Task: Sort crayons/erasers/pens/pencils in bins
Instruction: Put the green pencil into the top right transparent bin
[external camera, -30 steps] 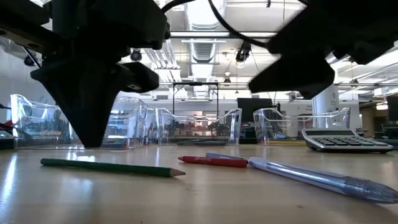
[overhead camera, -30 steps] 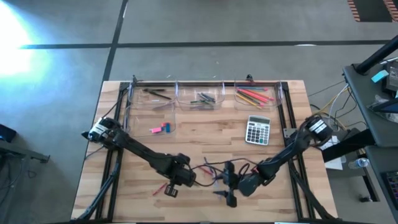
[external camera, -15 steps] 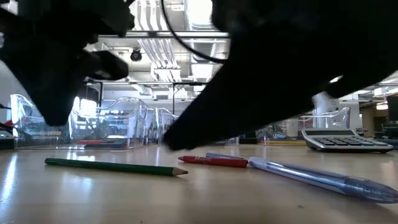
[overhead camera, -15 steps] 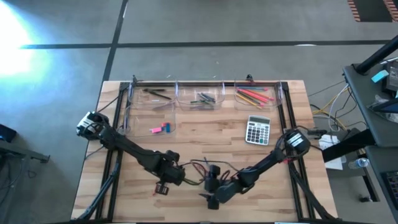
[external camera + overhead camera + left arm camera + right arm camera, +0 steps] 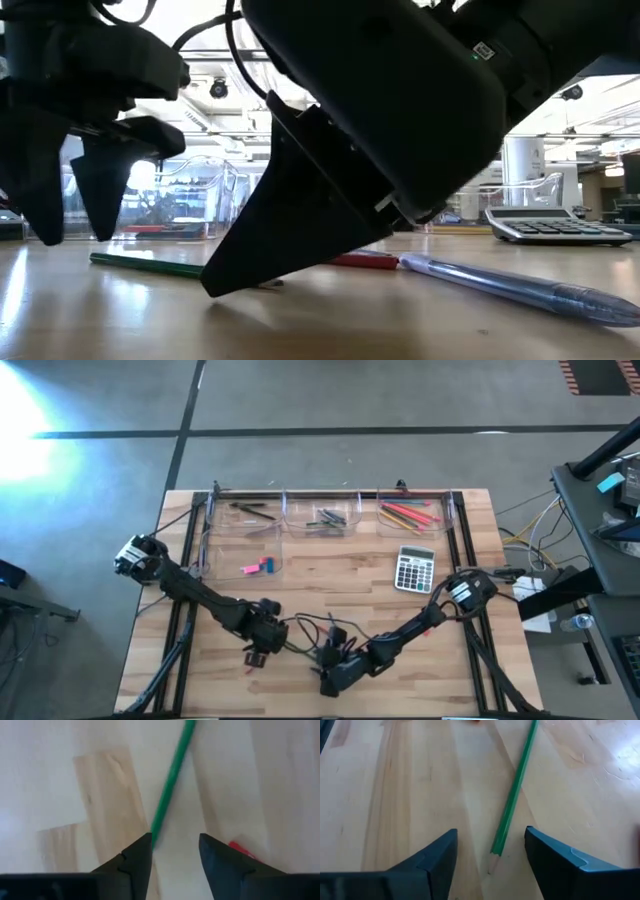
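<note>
A green pencil [image 5: 140,263] lies flat on the wooden table near its front edge. My left gripper [image 5: 175,845] hangs open above the pencil's blunt end [image 5: 160,815], fingers pointing down, and shows at front left of centre [image 5: 253,658]. My right gripper [image 5: 490,845] slants down low over the table [image 5: 325,682], open. Its fingers stand on either side of the pencil's sharpened tip [image 5: 493,862] without touching it. Pink and blue erasers [image 5: 258,567] lie in a clear bin [image 5: 232,552]. Orange and red pencils [image 5: 405,515] lie in the far right bin [image 5: 440,503].
A red crayon [image 5: 360,260] and a clear blue pen [image 5: 500,283] lie on the table beside the green pencil. A grey calculator [image 5: 414,570] sits right of centre. Two more clear bins [image 5: 250,515] [image 5: 325,515] stand along the far edge, holding dark sticks.
My right gripper has gone toward the table's left edge and down, tipping lower, until its fingers stand around the pencil's tip. My left gripper has moved toward the left edge and has opened. The green pencil has shifted and turned a little.
</note>
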Motion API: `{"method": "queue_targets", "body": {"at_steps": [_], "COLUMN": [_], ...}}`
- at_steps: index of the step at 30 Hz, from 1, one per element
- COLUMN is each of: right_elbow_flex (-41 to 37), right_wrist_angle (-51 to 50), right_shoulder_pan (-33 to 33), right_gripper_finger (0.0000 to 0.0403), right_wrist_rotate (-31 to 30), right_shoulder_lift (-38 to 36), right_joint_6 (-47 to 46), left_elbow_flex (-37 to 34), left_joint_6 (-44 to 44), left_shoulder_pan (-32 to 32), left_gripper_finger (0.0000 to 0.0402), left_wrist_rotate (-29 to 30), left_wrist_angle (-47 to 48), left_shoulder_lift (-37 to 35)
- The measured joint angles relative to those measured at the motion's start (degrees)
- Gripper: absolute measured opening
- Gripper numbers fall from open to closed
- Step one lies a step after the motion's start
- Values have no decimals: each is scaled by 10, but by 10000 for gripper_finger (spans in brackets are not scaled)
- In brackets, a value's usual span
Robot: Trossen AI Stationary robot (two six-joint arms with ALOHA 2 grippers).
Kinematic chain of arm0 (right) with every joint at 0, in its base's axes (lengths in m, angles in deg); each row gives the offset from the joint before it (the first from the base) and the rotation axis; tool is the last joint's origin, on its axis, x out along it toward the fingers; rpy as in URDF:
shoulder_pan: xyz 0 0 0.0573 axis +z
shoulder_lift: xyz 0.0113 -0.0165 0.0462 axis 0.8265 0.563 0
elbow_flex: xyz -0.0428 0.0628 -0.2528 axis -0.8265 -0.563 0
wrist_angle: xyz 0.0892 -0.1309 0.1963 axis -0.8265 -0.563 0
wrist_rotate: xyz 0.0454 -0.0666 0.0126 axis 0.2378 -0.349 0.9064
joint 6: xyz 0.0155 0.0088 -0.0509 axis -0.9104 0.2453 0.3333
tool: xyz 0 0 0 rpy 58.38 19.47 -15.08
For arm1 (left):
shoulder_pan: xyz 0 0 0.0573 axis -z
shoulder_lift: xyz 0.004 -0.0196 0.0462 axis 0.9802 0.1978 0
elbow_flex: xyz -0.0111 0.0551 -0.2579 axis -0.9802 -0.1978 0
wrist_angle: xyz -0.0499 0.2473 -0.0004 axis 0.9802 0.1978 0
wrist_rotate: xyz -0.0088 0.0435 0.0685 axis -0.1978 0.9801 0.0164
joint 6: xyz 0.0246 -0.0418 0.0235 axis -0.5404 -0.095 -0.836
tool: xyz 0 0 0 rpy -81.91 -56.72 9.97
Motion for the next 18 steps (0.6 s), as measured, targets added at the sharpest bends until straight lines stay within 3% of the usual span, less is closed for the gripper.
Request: {"method": "queue_targets", "body": {"at_steps": [7,18], "right_elbow_flex": [-12,-12], "right_wrist_angle": [-1,-19], "right_shoulder_pan": [-1,-2], "right_gripper_finger": [209,207], "right_wrist_rotate": [17,40], "right_shoulder_lift": [-4,-2], "right_joint_6": [-14,-38], "left_elbow_flex": [0,-3], "left_joint_6": [-8,-19], "left_shoulder_pan": [-5,-12], "left_gripper_finger": [148,148], "left_wrist_rotate": [34,25], "left_wrist_angle": [-4,-14], "left_shoulder_lift": [1,43]}}
